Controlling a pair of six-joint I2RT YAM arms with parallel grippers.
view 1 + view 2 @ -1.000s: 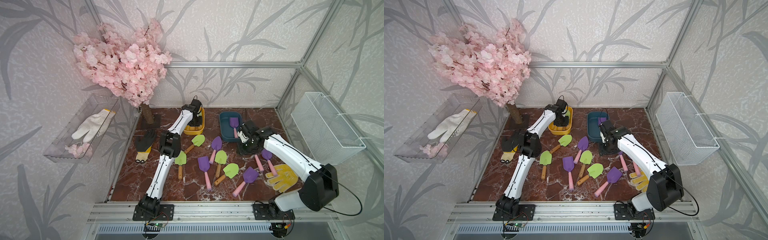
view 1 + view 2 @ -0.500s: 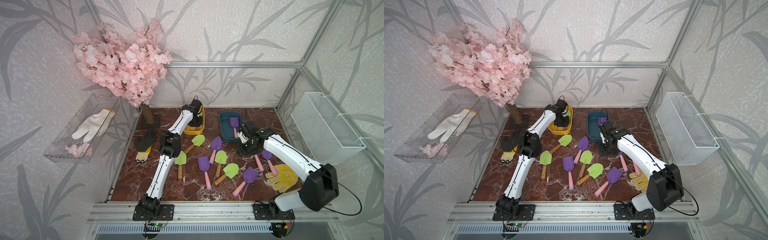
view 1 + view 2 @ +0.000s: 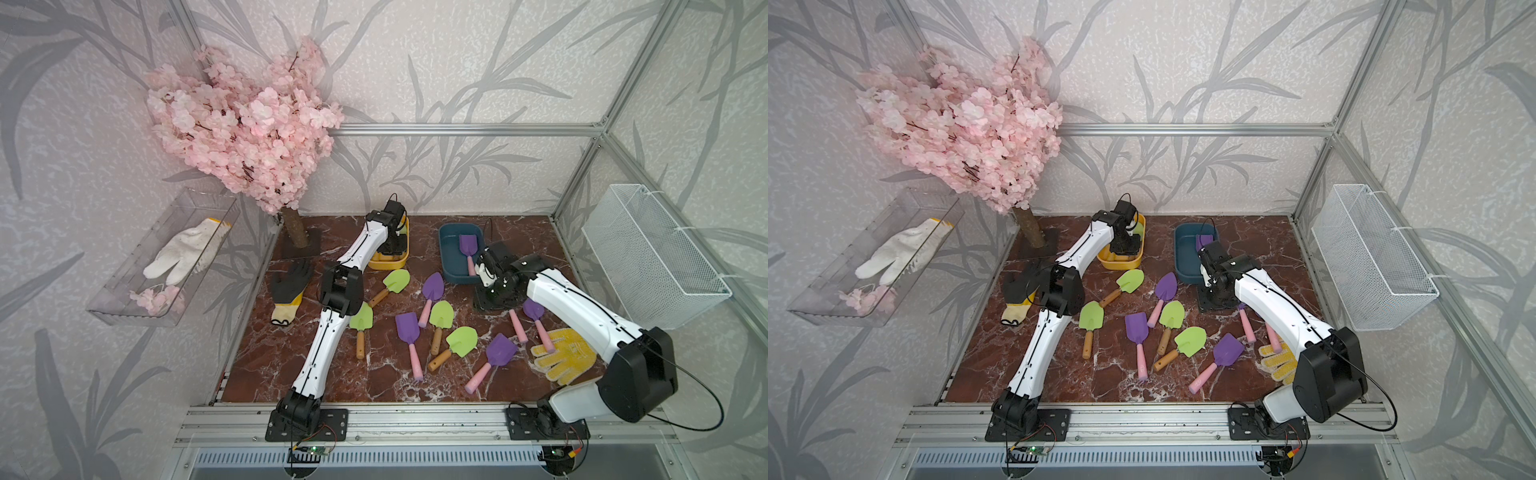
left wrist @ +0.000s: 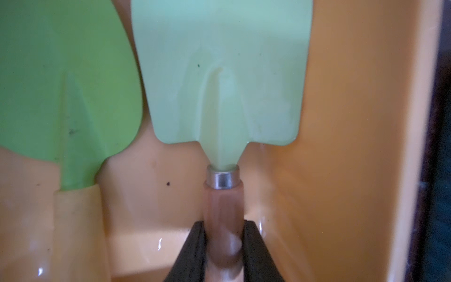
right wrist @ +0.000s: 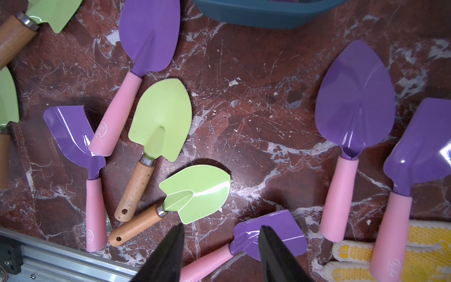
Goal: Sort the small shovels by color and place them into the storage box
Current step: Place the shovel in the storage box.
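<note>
Nearest the robot, the loose shovels crowd the table [image 3: 270,365]. In the right wrist view the pink handle of a round purple shovel [image 5: 148,36] lies across the blade of a square purple shovel [image 5: 68,129]. Two green shovels [image 5: 161,119] lie just beside them with their wooden handles close together. A pinch on one could drag its neighbour along, or carry a mixed pair to one box. Off to the side, another purple shovel [image 5: 419,146] rests its handle on the yellow glove [image 5: 429,246], and a low grip there might snag the knit and lift the glove too.

At the far side, the pale green shovel [image 4: 219,85] sits just beside the wall of the yellow box [image 4: 353,146] and close to a second green shovel [image 4: 61,85]. Let go while tilted, it may ride up on that blade. The tool sits deep in the box, so a hasty exit could hook the rim and shift the box.

The right arm reaches out from its base over the table with the wrist bent down. The right tool [image 3: 492,291] hangs just beside the blue box [image 3: 451,274], its fingers apart and empty. One purple shovel [image 3: 467,245] lies in that box.

The left arm stretches long to the far side, wrist dipped into the yellow box. The left tool [image 4: 223,227] is closed on the pale green shovel's wooden handle, the blade pointing away from the wrist.
</note>
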